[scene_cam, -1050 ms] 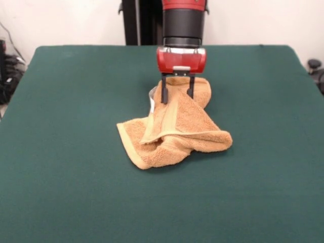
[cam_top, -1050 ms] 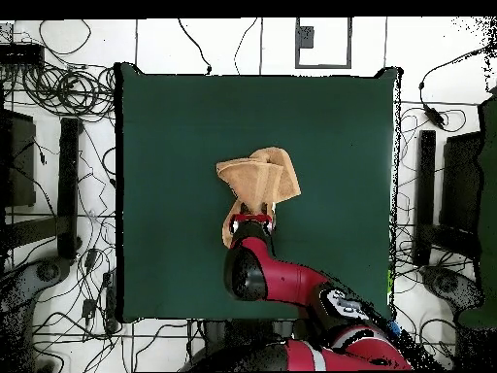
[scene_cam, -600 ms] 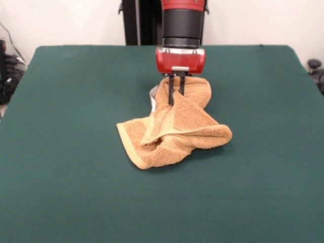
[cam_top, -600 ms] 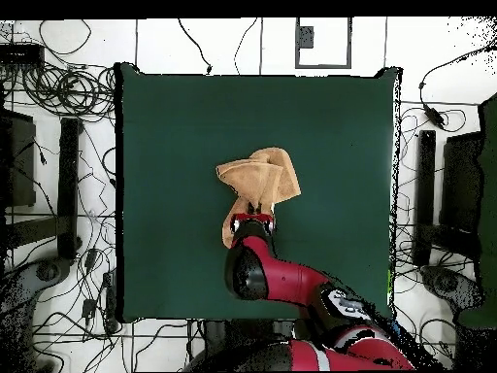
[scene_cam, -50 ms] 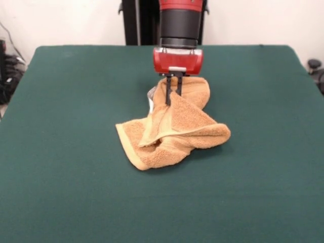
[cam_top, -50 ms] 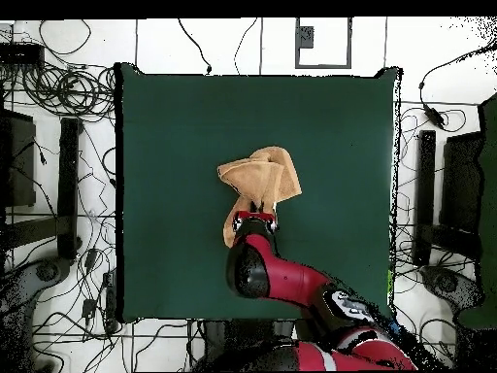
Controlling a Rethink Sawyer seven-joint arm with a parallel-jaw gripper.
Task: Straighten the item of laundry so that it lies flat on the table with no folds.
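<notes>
The item of laundry [scene_cam, -50 ms: 174, 129], an orange-tan terry towel, lies crumpled and folded over itself near the middle of the dark green table [scene_cam, -50 ms: 66, 162]. A pale border band runs diagonally across its upper fold. My gripper [scene_cam, -50 ms: 173, 96] comes down from above onto the towel's far part, its two black fingers shut together on a ridge of the cloth. In the overhead view the towel [cam_top, -50 ms: 260, 180] shows just beyond the red gripper head [cam_top, -50 ms: 254, 221], which hides part of it.
The table's edges [cam_top, -50 ms: 118, 194] are far from the towel on every side. Cables and equipment [cam_top, -50 ms: 58, 146] lie on the floor around the table.
The fingers stood apart over the towel a second ago; they have closed on its fold. The gripper and the pinched cloth have since shifted slightly left and up in the front view.
</notes>
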